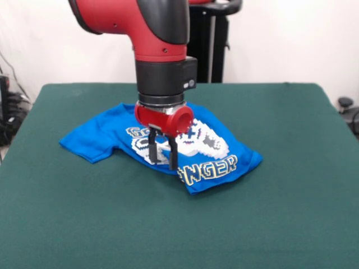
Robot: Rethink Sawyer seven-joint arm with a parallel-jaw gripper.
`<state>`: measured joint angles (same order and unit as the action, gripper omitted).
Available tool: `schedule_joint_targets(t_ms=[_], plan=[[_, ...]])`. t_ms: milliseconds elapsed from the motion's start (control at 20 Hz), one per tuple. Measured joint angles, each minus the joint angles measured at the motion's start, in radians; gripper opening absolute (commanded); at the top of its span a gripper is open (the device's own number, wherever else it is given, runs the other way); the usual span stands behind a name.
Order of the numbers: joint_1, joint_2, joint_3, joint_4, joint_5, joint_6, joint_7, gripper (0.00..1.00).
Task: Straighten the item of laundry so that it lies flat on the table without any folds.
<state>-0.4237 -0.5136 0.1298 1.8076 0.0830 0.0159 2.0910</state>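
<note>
The bright blue T-shirt [216, 154] lies crumpled on the dark green table [179, 224], a little behind the middle. Its white controller print and the letters "NGER" show. One sleeve spreads to the left, and the near hem is folded and bunched under the print. My gripper [162, 161] comes down at a slight tilt over the shirt's middle. Its two black fingers [152, 150] stand a small gap apart, with their tips just above the cloth by the near hem. The shirt's print shows between them. The arm's red wrist hides part of the shirt's far side.
The robot's black pedestal [213, 39] stands behind the table's far edge. Dark equipment [8, 112] sits beyond the left edge, and a dark object [348, 109] lies off the right edge. Green cloth runs wide all round the shirt.
</note>
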Motion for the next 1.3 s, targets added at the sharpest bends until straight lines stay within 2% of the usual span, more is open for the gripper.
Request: schedule_joint_targets(t_ms=[750, 1300], plan=[[-0.011, 0.001, 0.019, 0.001, 0.0, 0.0, 0.0, 1.0], [-0.077, 0.002, 0.074, 0.036, 0.0, -0.041, 0.0, 1.0]])
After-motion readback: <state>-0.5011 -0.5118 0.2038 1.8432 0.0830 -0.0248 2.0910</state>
